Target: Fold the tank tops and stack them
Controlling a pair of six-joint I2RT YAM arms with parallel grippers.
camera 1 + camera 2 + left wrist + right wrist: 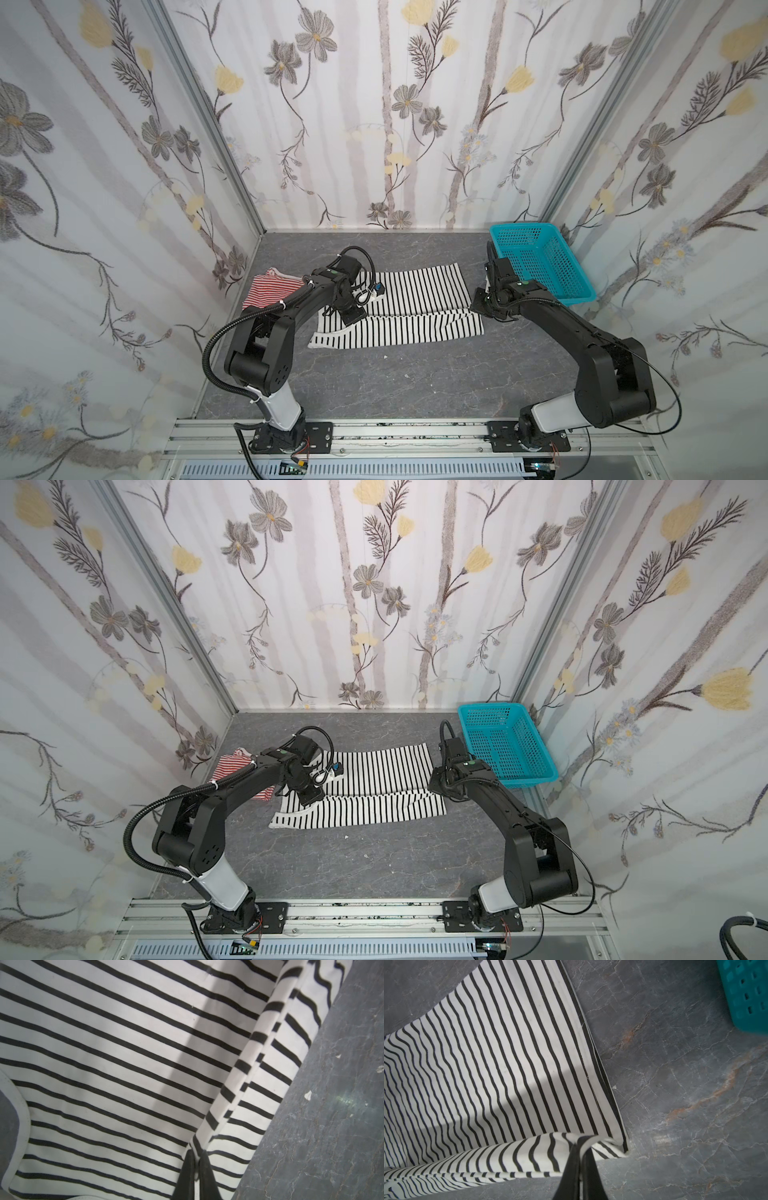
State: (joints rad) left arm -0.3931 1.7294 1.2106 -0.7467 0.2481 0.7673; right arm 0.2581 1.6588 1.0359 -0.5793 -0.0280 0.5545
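Pinching a raised fold of the black-and-white tank top with left gripper, jaws pressed together on cloth. Same at right gripper: clamped on a lifted edge near the hem corner. Spread on grey table between both grippers, ridge of cloth running from one to the other. Narrow black stripes, white trim. Red-and-white tank top bunched just outboard of left gripper, well apart from right. Teal basket near right gripper, not touching.

A: Where is the middle top lying?
B: On the table, centre. The left top is sitting at its nine o'clock, the basket at its two o'clock.
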